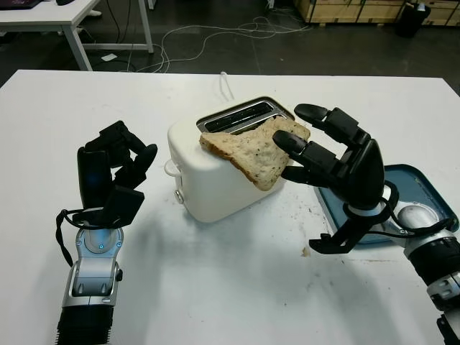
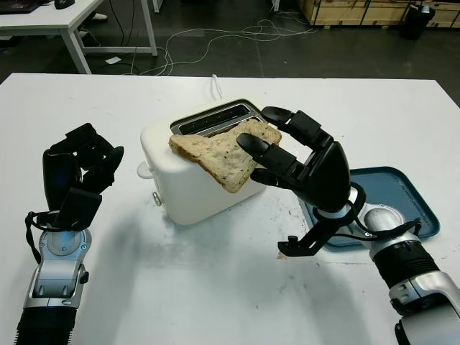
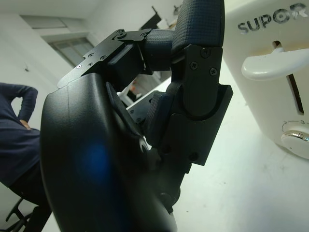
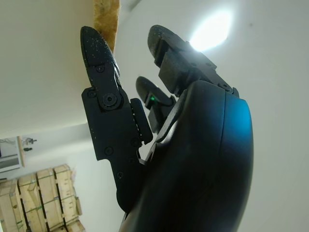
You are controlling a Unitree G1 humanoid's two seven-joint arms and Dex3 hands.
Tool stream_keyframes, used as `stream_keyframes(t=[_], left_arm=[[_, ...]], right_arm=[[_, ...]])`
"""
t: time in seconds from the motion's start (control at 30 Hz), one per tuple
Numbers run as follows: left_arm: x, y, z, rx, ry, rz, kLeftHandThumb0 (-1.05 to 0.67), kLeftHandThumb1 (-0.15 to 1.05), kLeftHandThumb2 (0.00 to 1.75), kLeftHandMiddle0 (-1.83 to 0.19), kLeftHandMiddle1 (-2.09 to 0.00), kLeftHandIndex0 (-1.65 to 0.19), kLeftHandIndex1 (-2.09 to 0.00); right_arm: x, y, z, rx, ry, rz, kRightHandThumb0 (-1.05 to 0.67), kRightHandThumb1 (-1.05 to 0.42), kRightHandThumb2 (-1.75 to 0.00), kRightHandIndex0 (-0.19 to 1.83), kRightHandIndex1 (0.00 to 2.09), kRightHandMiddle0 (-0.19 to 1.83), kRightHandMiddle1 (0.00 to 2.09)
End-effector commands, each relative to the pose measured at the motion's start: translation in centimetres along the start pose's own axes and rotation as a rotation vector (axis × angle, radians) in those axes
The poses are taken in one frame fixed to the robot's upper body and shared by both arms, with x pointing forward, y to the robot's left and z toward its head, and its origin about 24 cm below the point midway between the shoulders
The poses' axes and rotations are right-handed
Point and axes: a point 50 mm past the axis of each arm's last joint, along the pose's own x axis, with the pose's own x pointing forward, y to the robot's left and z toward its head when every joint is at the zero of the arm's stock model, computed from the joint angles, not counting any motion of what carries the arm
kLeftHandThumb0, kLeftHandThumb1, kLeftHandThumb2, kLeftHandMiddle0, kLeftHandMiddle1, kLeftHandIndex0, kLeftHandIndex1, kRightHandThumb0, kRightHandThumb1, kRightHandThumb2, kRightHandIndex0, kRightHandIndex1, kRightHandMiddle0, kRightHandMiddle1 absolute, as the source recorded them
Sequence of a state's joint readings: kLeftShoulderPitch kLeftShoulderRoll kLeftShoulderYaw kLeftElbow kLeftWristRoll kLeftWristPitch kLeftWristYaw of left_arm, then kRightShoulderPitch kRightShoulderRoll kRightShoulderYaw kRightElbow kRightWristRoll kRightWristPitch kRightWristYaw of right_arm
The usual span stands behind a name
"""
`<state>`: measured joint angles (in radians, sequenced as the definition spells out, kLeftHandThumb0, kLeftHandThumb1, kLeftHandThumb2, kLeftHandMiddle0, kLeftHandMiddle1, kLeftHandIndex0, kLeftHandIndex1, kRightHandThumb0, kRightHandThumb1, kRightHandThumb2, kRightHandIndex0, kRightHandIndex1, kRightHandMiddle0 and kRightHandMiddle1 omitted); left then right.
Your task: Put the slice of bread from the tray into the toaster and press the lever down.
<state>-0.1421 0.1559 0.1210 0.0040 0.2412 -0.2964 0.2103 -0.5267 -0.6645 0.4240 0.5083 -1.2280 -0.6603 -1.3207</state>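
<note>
Table (image 1: 237,287), white, bearing all items below. Toaster (image 1: 208,180), white, two slots on top, set near the table's middle; lever (image 3: 273,65) and a chrome dial (image 3: 297,140) on the end facing the left hand, lever at the upper part of its slot. Tray (image 1: 417,183), blue-grey, shallow, lying to the right of the toaster, partly behind the right arm. Right hand (image 1: 330,154), raised beside the toaster's right end; its fingers (image 1: 291,144) are extended and touch the slice's edge, whether they grip it or only press on it cannot be told. Left hand (image 1: 115,169), upright left of the toaster, fingers curled inward, holding nothing. Slice of bread (image 1: 251,151), seeded brown, lying tilted across the toaster's top right corner, not in a slot. Crumbs (image 1: 305,251) on the table by the tray
</note>
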Motion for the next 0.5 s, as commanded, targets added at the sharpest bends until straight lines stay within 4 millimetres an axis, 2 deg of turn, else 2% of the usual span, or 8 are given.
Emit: stream_keyframes(t=[0.0,0.2,0.4,0.47], left_arm=[[0.0,-0.1,0.1,-0.009,-0.004,0.001,-0.78,0.92,0.34,-1.31,-1.65,-1.05,-1.69],[-0.1,-0.1,0.1,-0.009,-0.003,0.002,-0.78,0.92,0.34,-1.30,-1.65,-1.04,-1.68],[-0.1,-0.1,0.1,0.003,-0.006,0.000,-0.78,0.92,0.35,-1.30,-1.66,-1.05,-1.69],[-0.1,-0.1,0.1,-0.007,-0.005,0.001,-0.78,0.92,0.35,-1.30,-1.66,-1.05,-1.69]], right_arm=[[0.3,0.0,-0.2,-0.017,-0.008,-0.020,-0.49,-0.91,-0.01,0.41,0.62,0.68,0.01],[0.6,0.1,-0.2,-0.034,-0.012,-0.034,-0.51,-0.91,-0.01,0.45,0.61,0.71,0.02],[1.3,0.8,-0.2,-0.089,-0.050,-0.078,-0.39,-0.92,-0.05,0.56,0.66,0.80,0.06],[1.6,1.0,-0.2,-0.100,-0.058,-0.089,-0.39,-0.92,-0.08,0.55,0.98,0.87,0.06]])
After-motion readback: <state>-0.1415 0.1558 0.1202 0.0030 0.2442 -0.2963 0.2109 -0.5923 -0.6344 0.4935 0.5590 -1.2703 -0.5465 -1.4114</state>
